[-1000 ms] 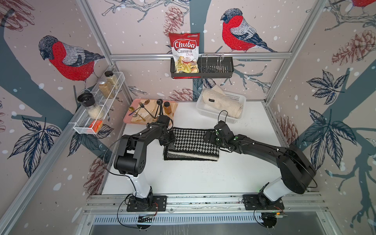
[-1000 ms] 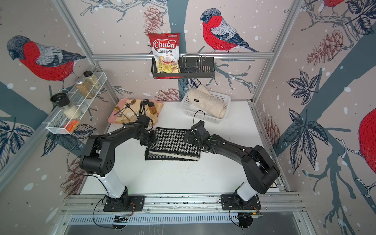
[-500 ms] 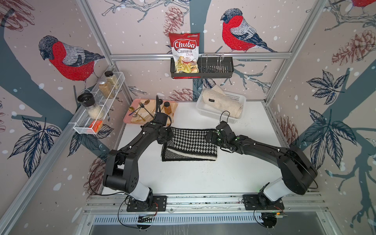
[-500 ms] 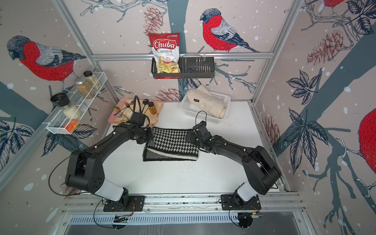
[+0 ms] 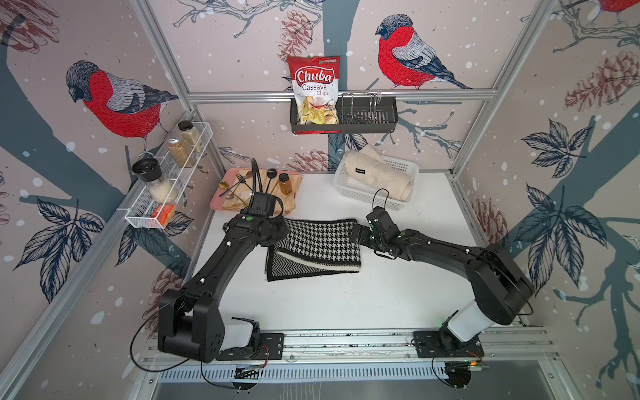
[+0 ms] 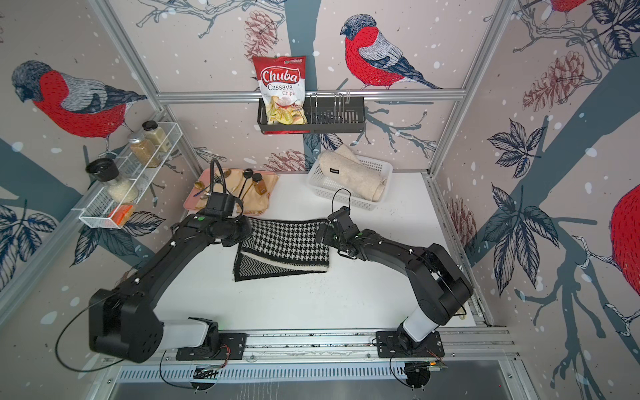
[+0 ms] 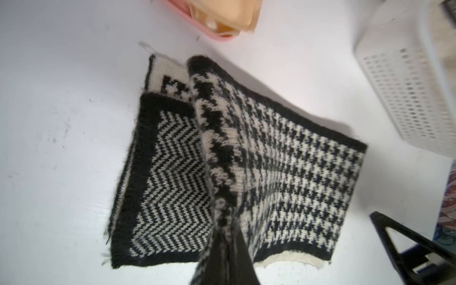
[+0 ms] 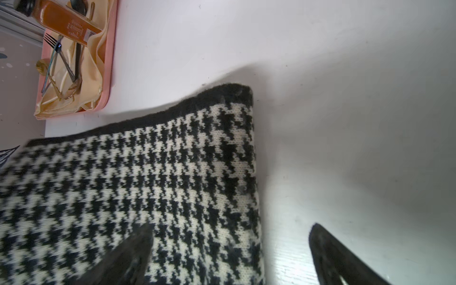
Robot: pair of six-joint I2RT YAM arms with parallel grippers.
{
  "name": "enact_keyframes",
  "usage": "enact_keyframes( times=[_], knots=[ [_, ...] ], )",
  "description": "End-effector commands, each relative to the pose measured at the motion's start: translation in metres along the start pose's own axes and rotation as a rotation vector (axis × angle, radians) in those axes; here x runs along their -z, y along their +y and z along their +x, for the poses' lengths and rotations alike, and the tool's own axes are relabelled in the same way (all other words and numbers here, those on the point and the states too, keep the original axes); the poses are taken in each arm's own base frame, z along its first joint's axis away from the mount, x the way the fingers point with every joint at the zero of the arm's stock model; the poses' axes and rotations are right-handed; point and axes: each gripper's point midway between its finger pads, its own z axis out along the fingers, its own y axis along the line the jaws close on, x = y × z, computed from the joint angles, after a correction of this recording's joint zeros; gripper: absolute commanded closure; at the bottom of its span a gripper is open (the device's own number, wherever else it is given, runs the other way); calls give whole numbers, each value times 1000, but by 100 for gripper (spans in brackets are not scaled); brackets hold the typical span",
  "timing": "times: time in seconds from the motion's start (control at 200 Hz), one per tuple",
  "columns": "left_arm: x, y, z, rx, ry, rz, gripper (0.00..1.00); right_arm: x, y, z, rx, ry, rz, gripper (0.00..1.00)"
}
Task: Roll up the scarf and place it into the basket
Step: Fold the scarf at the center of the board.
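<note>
The black-and-white houndstooth scarf (image 5: pixel 322 242) (image 6: pixel 287 242) lies folded flat at the middle of the table. My left gripper (image 7: pixel 225 222) (image 5: pixel 277 235) is shut on the scarf's (image 7: pixel 283 160) top layer at its left edge. That layer is raised, baring a herringbone layer (image 7: pixel 172 172) underneath. My right gripper (image 8: pixel 232 227) (image 5: pixel 356 233) stands open at the scarf's (image 8: pixel 148 185) right edge, one finger over the cloth and the other over bare table. The white basket (image 5: pixel 367 195) (image 6: pixel 332 194) stands at the back right with a cream cloth roll (image 5: pixel 377 173) in it.
A pink tray (image 5: pixel 216 204) with cutlery and a brown bottle sits just behind my left gripper. On the left wall hangs a white wire rack (image 5: pixel 166 194) with jars. A black caddy (image 5: pixel 367 117) on the back wall holds a chips bag (image 5: pixel 317 90).
My left gripper has shut on the scarf's left edge and lifted the top layer, uncovering the herringbone layer. The left arm's elbow swung outward. The right gripper has hardly moved.
</note>
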Motion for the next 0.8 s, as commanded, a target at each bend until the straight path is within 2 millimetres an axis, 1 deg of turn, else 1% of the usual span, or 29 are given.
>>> enact_keyframes(
  times=[0.0, 0.035, 0.07, 0.12, 0.18, 0.205, 0.215, 0.255, 0.275, 0.295, 0.305, 0.325, 0.365, 0.395, 0.41, 0.5, 0.6, 0.665, 0.715, 0.755, 0.77, 0.775, 0.795],
  knots=[
    [-12, 54, 20, 108, 37, -138, 100, -7, 5, 1, 14, 14, -22, 0],
    [-20, 68, 28, 137, 73, -146, 100, -9, 7, 1, 17, 20, -24, 0],
    [-26, 86, 35, 170, 92, -198, 100, -11, 9, 2, 24, 27, -28, 0],
    [-34, 106, 43, 202, 107, -265, 100, -13, 12, 2, 33, 33, -31, 0],
    [-43, 121, 47, 234, 125, -304, 100, -13, 16, 3, 43, 35, -39, 0],
    [-48, 122, 47, 241, 131, -296, 100, -13, 18, 2, 46, 33, -41, 0],
    [-49, 122, 45, 244, 127, -291, 98, -13, 19, 2, 48, 32, -42, 0],
    [-54, 121, 44, 249, 128, -274, 90, -12, 21, 2, 51, 31, -45, 0],
    [-56, 120, 42, 249, 126, -269, 84, -11, 22, 2, 53, 31, -48, 0],
    [-57, 118, 39, 249, 120, -262, 74, -11, 24, 2, 57, 30, -52, 0],
    [-57, 117, 37, 248, 117, -258, 67, -11, 24, 2, 57, 30, -52, 0],
    [-58, 114, 34, 243, 107, -245, 57, -10, 25, 2, 61, 29, -54, 0],
    [-57, 111, 27, 239, 89, -232, 37, -9, 27, 2, 66, 29, -55, 0],
    [-56, 108, 21, 229, 74, -222, 24, -9, 29, 2, 71, 28, -58, 0],
    [-55, 106, 18, 226, 66, -218, 22, -9, 30, 2, 75, 29, -61, 0],
    [-44, 98, 0, 193, 14, -199, 19, -7, 39, 2, 102, 25, -73, 0],
    [-29, 87, -18, 155, -44, -171, 19, -6, 54, 2, 135, 21, -106, 0],
    [-21, 82, -26, 144, -73, -158, 19, -6, 67, 0, 158, 12, -138, 0],
    [-21, 73, -28, 128, -76, -111, 20, -9, 75, -1, 162, 13, -167, 4],
    [-24, 64, -25, 118, -58, -56, 25, -12, 83, 0, 165, 25, -201, 10],
    [-26, 61, -23, 120, -49, -35, 29, -15, 83, 2, 165, 33, -206, 13],
    [-26, 60, -23, 121, -47, -30, 30, -16, 83, 2, 165, 35, -207, 15],
    [-28, 56, -21, 125, -40, -9, 45, -19, 85, 4, 166, 46, -212, 23]
  ],
)
